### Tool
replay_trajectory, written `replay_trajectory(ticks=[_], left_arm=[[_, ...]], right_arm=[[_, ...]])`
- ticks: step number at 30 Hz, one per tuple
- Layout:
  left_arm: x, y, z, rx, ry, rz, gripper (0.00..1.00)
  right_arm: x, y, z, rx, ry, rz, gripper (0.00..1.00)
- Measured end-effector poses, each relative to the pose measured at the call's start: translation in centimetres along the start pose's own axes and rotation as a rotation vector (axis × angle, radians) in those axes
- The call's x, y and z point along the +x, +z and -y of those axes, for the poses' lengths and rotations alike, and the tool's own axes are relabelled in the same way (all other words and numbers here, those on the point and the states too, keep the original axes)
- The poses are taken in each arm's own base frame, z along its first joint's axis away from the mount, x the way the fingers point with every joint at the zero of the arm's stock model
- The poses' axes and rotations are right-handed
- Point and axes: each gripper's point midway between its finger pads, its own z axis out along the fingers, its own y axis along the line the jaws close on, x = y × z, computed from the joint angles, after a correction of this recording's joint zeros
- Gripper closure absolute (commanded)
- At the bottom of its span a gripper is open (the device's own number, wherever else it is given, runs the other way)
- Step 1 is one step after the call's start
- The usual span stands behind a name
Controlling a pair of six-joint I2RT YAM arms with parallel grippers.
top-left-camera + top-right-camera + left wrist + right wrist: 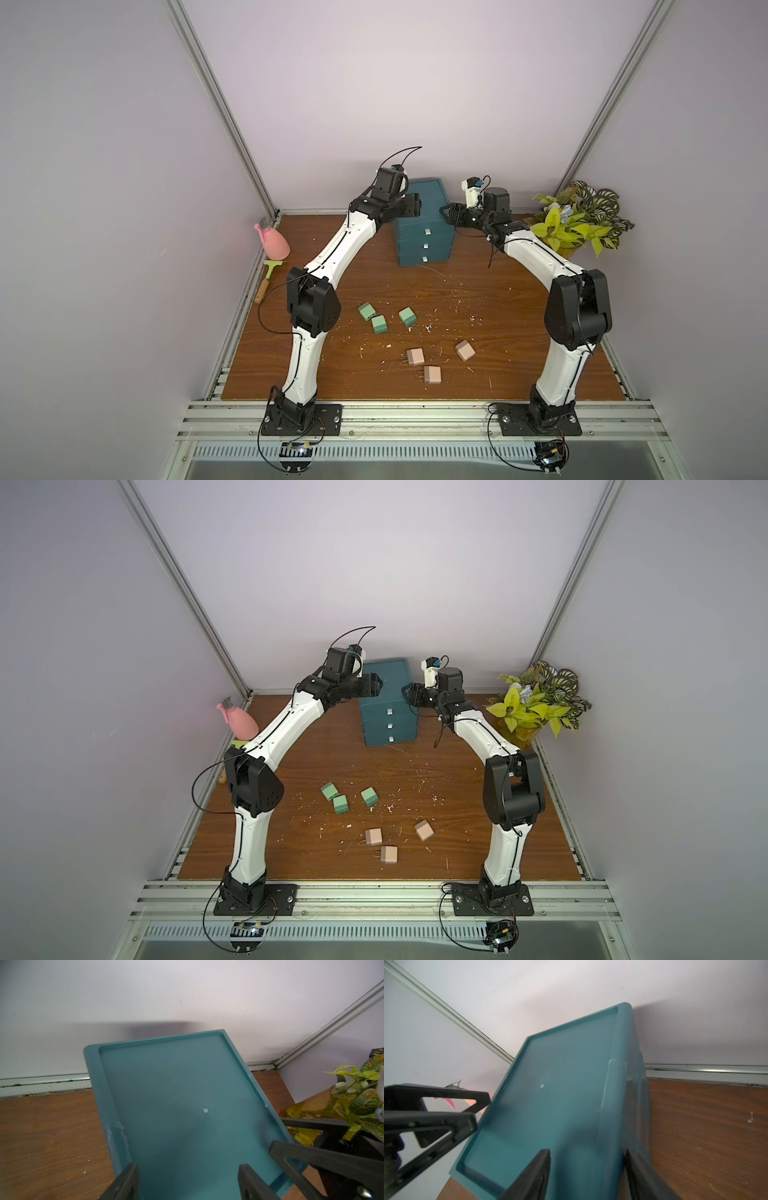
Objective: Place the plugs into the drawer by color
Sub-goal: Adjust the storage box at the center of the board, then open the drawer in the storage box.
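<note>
The left gripper (pixel 417 205) and right gripper (pixel 445 212) hover at the upper front corners of the dark teal three-drawer chest (pixel 411 240), jaws spread and empty. In the left wrist view its fingers (pixel 124 1184) stand apart over the chest's recessed top. In the right wrist view the fingers (pixel 535 1174) straddle the upper side edge, one over the top and one outside the wall. Whether any finger presses the plastic I cannot tell. Flanking it this way looks meant to steady the light chest against sliding when a drawer is pulled.

The wooden table (pixel 498 299) carries everything. The chest stands at its far middle, and all three drawers look shut. Nearer the arm bases the plugs lie grouped by colour: three green plugs (pixel 379 324) close together, and three beige-pink plugs (pixel 432 374) closer to the front edge. No teal-blue plug shows on the table. The white tab handles (pixel 426 230) face the plugs, so a drawer probably has to be opened first.
</note>
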Motion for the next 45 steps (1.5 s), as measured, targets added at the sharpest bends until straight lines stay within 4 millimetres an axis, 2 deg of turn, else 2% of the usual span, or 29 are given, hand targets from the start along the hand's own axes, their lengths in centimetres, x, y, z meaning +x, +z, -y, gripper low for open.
replay_trajectory(ticks=[4,9,11,13,15,20,23,27,35,45], left_arm=[[-0.2,0.2,-0.4,-0.003,-0.003,0.012,0.31],[-0.3,0.5,-0.5,0.001,-0.002,0.028,0.31],[-0.3,0.1,-0.6,-0.001,-0.003,0.038,0.31],[-0.2,-0.4,-1.0,-0.012,-0.005,0.044,0.30],[0.1,-1.0,-1.7,-0.027,-0.017,0.047,0.30],[1.0,-1.9,-3.3,-0.042,-0.052,0.062,0.29],[1.0,-1.9,-3.7,-0.043,-0.064,0.072,0.29],[1.0,-1.7,-3.5,-0.029,-0.068,0.078,0.30],[1.5,-1.1,-3.1,0.003,-0.077,0.061,0.30],[1.8,-0.9,-3.6,-0.020,-0.077,0.060,0.30]], right_arm=[[0.3,-2.3,-0.1,0.030,-0.004,0.027,0.35],[-1.5,-8.2,-1.4,0.056,-0.016,0.187,0.36],[-1.6,-10.7,-2.0,0.039,0.003,0.272,0.37],[-0.7,-12.4,-2.2,0.006,0.042,0.337,0.39],[1.2,-12.9,-1.9,-0.019,0.098,0.369,0.40],[9.7,-10.1,-1.5,-0.056,0.247,0.276,0.42],[12.4,-8.5,-2.3,-0.093,0.313,0.248,0.44],[12.9,-7.0,-3.2,-0.160,0.384,0.272,0.48],[13.5,-3.3,-2.2,-0.222,0.540,0.298,0.54],[13.0,-0.6,-2.0,-0.260,0.638,0.303,0.56]])
